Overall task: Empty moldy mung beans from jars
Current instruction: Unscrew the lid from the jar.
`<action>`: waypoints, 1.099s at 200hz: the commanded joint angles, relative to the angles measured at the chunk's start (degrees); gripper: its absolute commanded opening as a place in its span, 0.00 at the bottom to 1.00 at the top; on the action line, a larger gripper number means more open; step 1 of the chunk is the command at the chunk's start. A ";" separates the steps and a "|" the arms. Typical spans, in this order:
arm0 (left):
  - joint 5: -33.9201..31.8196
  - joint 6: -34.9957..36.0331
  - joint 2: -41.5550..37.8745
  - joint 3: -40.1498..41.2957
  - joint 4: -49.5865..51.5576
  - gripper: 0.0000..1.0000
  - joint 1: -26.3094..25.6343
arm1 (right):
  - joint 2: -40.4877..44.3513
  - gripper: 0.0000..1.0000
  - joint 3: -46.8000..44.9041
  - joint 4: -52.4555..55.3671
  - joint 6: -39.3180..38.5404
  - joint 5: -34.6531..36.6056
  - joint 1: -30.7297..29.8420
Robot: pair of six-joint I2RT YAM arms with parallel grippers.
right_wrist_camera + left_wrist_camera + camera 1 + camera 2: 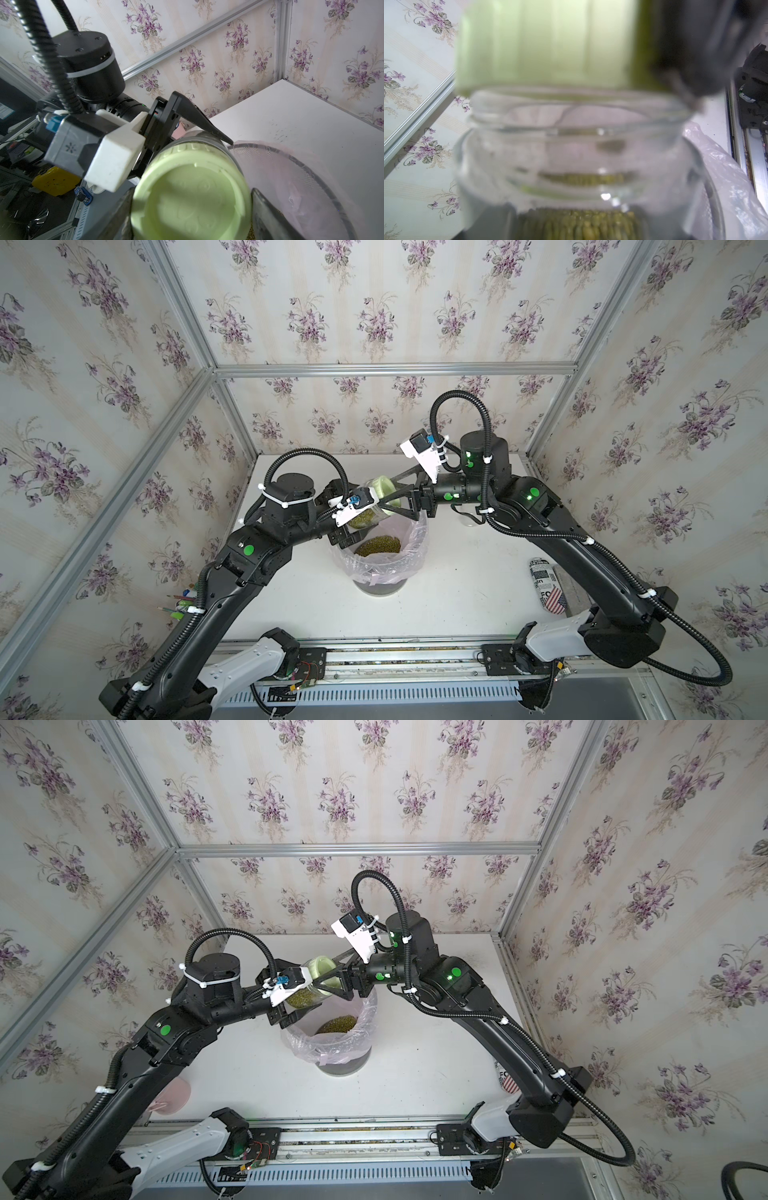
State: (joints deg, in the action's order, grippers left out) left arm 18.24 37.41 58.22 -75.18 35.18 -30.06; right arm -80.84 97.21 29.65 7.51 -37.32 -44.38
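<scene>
Now | left pincer [299,996] clamps clear jar [571,145] tilted over pink-lined bin [376,572] so spills land inside | right pincer [386,495] grips its pale green lid [191,199], likely unscrewing | mung beans [362,521]: jar and bin

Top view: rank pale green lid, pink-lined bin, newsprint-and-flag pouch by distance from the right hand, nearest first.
1. pale green lid: between the right hand's fingers, at the jar's mouth.
2. pink-lined bin: just below, table centre.
3. newsprint-and-flag pouch: far off at the table's right edge.
</scene>
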 commanded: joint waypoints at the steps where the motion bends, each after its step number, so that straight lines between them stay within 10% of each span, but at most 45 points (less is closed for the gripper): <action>1: -0.99 -0.49 -0.25 -0.41 -8.11 0.00 0.23 | 1.29 0.76 -1.26 -2.92 0.39 -10.01 1.40; 149: -4.34 1.26 -2.22 0.55 -9.14 0.00 0.19 | 2.45 0.71 -3.57 -4.62 5.21 -8.08 7.47; 220: -6.61 1.78 -2.80 1.48 -10.69 0.00 0.23 | 5.17 0.69 -1.59 2.17 6.99 7.52 11.08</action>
State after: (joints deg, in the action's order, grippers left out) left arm 12.67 38.65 55.79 -73.71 30.89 -29.93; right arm -77.23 95.22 29.52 13.54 -37.34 -33.80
